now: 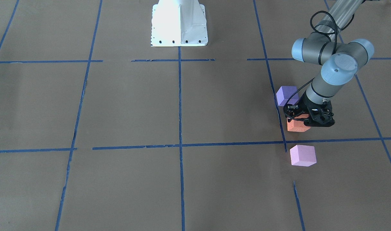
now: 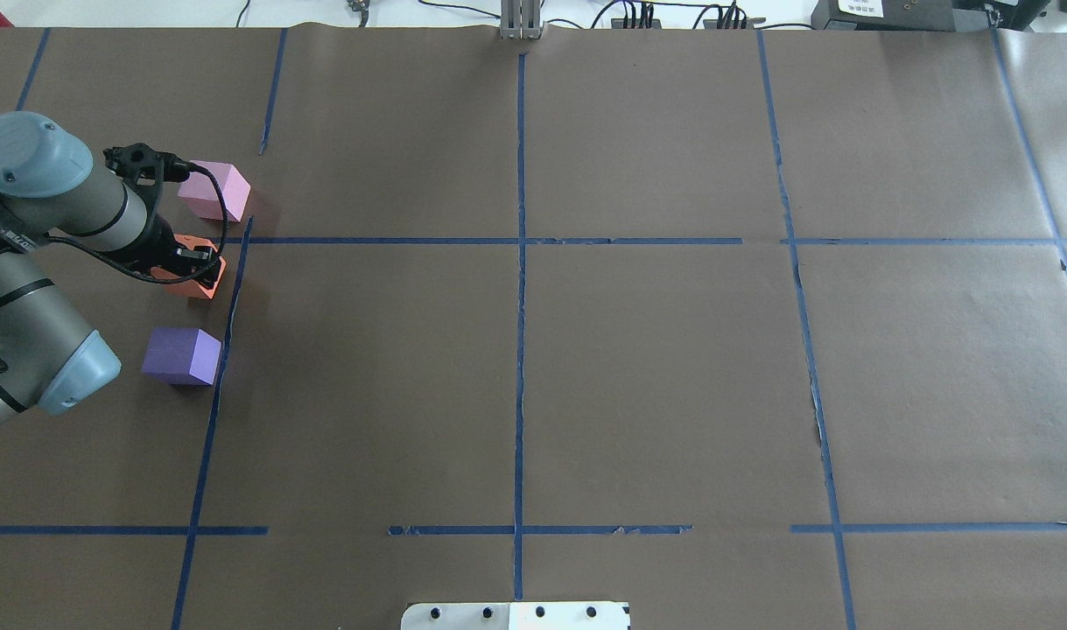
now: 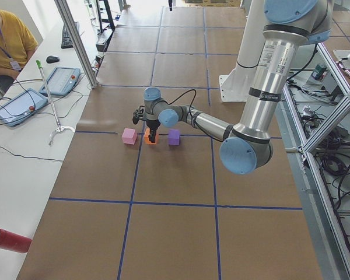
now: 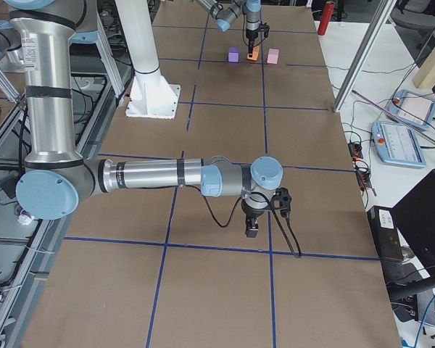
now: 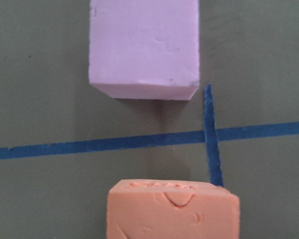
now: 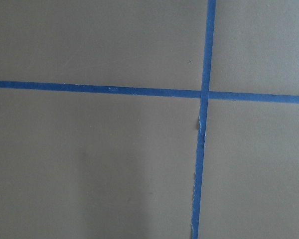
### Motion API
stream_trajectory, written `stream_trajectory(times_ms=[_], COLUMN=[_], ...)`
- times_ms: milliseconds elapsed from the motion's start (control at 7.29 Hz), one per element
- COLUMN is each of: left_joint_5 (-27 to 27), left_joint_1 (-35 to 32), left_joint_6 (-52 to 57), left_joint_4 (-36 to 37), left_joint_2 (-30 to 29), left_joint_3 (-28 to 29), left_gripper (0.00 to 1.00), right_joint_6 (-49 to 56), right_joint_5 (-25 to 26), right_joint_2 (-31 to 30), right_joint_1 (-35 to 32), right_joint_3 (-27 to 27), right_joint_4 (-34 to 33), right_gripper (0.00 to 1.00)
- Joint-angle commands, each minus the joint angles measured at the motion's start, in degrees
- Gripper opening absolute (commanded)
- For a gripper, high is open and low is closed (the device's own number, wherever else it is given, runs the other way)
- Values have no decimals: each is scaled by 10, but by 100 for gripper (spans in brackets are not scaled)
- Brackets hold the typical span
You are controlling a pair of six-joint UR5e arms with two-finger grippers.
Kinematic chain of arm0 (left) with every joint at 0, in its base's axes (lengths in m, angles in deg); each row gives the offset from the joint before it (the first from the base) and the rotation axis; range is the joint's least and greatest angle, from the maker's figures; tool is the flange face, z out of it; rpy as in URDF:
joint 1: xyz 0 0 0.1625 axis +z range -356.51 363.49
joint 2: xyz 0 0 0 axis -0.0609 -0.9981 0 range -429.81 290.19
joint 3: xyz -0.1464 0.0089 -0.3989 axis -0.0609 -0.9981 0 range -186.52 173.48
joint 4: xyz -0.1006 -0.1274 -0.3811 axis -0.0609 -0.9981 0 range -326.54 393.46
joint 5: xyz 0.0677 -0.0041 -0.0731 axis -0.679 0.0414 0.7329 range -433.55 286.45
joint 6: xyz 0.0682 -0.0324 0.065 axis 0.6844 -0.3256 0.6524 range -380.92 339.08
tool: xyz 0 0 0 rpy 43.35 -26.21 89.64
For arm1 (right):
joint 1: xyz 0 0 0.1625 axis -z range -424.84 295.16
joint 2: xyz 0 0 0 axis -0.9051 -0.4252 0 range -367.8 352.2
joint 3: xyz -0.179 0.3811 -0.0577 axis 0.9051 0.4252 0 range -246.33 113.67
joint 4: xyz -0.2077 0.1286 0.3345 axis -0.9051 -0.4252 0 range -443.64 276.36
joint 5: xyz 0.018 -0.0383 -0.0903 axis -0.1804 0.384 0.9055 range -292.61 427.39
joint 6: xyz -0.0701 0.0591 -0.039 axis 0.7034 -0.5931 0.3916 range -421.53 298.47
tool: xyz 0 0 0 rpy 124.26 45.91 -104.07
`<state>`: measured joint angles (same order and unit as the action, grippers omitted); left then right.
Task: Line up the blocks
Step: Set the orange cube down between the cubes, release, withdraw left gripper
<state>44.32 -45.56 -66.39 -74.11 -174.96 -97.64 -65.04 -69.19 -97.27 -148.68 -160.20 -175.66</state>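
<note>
Beneath L arm [image 2: 60, 210] overhead, orange block [image 2: 199, 288] half-hidden; wrist cam shows top.

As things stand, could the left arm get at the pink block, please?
Probably yes. The left arm's fingers are at the orange block, and the pink block sits just beyond it, apart, with nothing between. The arm would have to leave the orange one first.

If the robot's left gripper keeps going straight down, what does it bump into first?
The table: the left gripper already has the orange block in its fingers, between the purple block and the pink block. It may already be touching; depth is unclear.
</note>
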Motion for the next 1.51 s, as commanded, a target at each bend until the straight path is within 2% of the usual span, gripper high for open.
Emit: stream_trajectory(times_ms=[0, 137, 412, 549, 824, 1098, 1235, 1373], left_joint_5=[15, 17, 33, 50, 57, 85, 88, 89], left_joint_1=[3, 2, -22, -71, -209, -341, -381, -403], left_joint_6=[-2, -5, 5, 53, 258, 491, 546, 558], left_joint_4=[-1, -2, 1, 9, 117, 188, 182, 181], left_joint_2=[-4, -2, 5, 5, 4, 13, 53, 77], left_joint_3=[1, 1, -6, -15, -37, -8, 22, 26], left_gripper=[63, 100, 100, 100, 100, 100, 100, 100], right_joint_6=[0, 0, 0, 0, 0, 0, 0, 0], right_joint_5=[0, 0, 0, 0, 0, 0, 0, 0], right_joint_2=[0, 0, 0, 0, 0, 0, 0, 0], right_joint_1=[0, 0, 0, 0, 0, 0, 0, 0], right_joint_3=[0, -1, -1, 0, -1, 0, 0, 0], right_joint_4=[0, 0, 0, 0, 0, 0, 0, 0], right_gripper=[100, 100, 100, 100, 100, 100, 100, 100])
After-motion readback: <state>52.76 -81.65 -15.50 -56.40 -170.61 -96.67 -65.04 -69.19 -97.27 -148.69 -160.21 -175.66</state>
